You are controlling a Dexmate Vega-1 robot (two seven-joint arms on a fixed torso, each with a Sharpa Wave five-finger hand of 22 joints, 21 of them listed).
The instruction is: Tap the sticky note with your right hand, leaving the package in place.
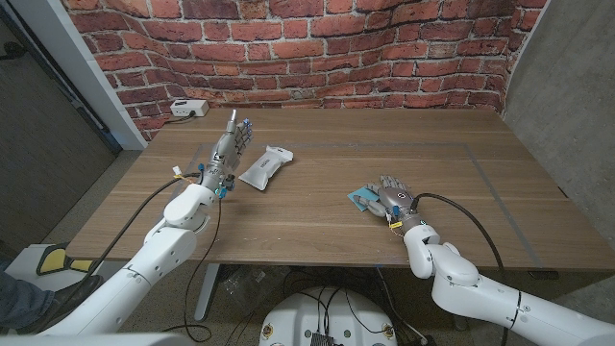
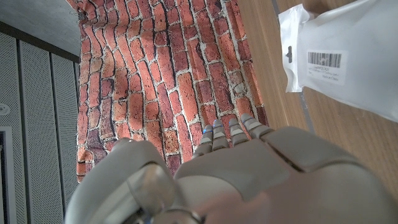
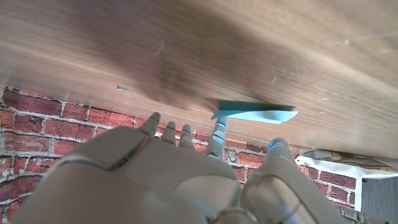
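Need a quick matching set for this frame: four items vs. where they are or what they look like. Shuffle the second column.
1. white plastic package
2. teal paper sticky note
3. left robot hand
4. white box with cable

a. far left table corner, by the brick wall
b. under the right robot hand
c. beside the package, holding nothing
d. lying on the table, barcode label

Pairs: 1-d, 2-b, 3-c, 4-a

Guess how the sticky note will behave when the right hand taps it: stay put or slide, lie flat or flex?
The sticky note looks like thin paper with one edge lifted off the table, so it probably flexes under a fingertip. It is likely very light, and a sideways touch from the right hand could slide it. A straight-down tap should pin it.
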